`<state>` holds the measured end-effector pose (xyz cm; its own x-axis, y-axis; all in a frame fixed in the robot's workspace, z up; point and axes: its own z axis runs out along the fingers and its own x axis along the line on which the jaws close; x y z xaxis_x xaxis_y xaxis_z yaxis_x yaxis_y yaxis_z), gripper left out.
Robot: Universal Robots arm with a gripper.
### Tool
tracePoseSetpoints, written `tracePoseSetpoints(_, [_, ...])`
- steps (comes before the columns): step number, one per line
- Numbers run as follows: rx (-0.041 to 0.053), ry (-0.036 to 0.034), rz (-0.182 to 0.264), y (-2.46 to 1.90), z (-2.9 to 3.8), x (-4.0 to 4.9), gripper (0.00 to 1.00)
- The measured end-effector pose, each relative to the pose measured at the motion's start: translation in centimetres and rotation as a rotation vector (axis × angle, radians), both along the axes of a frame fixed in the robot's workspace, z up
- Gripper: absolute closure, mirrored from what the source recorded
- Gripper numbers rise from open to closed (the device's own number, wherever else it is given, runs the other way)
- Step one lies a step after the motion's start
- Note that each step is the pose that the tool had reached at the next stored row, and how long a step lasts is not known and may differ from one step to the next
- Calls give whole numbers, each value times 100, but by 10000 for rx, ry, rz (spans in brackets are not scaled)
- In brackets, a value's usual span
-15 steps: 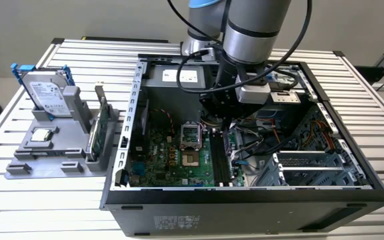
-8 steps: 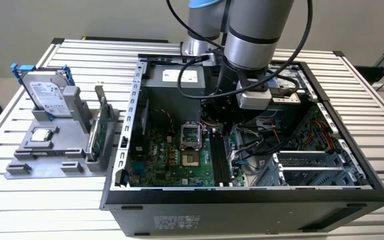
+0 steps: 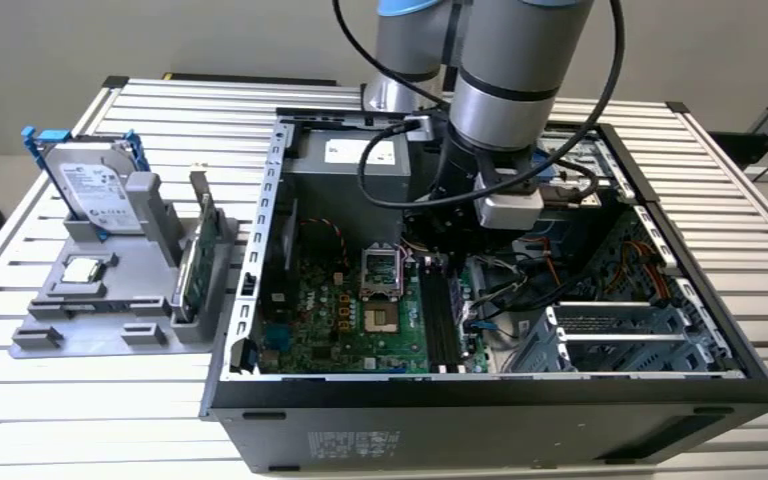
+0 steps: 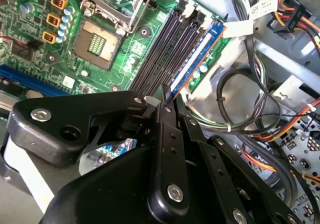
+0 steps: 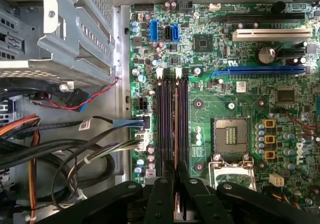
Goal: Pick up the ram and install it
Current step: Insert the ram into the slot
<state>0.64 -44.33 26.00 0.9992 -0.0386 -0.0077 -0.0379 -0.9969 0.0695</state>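
While my gripper (image 5: 175,181) pinches the ram (image 4: 196,54) by its near end, the stick is on edge above the memory slots (image 5: 165,119) of the motherboard (image 5: 225,64) inside the case (image 3: 491,385). I judge seating needs straight, even pressure along that thin, stiff blue board; the black plastic slot walls are narrow.

Tight fit inside the case (image 3: 277,200): cable bundle (image 5: 75,149) crowds one side of the RAM slots (image 5: 170,119), CPU socket (image 5: 231,134) w/ raised latch sits on the other. Drive cage (image 5: 75,34) walls off the far corner. Above the slots it's open.
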Motion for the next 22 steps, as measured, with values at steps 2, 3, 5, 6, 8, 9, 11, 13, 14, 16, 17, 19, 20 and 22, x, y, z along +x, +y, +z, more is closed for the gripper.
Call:
tracePoseSetpoints(2, [0, -6, 0, -2, -21, 10, 100])
tracePoseSetpoints(3, [0, -7, 0, -4, -31, 19, 100])
tracePoseSetpoints(5, [0, -7, 0, -6, -47, 37, 100])
tracePoseSetpoints(6, [-1, -6, 0, -7, -54, 46, 100])
tracePoseSetpoints(8, [0, -7, 0, -8, -74, 58, 100])
tracePoseSetpoints(9, [0, -8, 0, -9, -84, 61, 100])
tracePoseSetpoints(11, [0, -12, -4, -14, -106, 62, 100])
tracePoseSetpoints(13, [0, -22, -5, -18, -136, 63, 100])
tracePoseSetpoints(14, [0, -27, -5, -20, -151, 64, 100])
tracePoseSetpoints(16, [-1, -35, -7, -26, -180, 66, 100])
tracePoseSetpoints(17, [2, -40, -8, -29, -195, 67, 100])
tracePoseSetpoints(19, [0, -45, -9, -33, -221, 70, 100])
tracePoseSetpoints(20, [-1, -46, -9, -35, -230, 73, 100])
tracePoseSetpoints(22, [0, -48, -12, -37, -249, 79, 100])
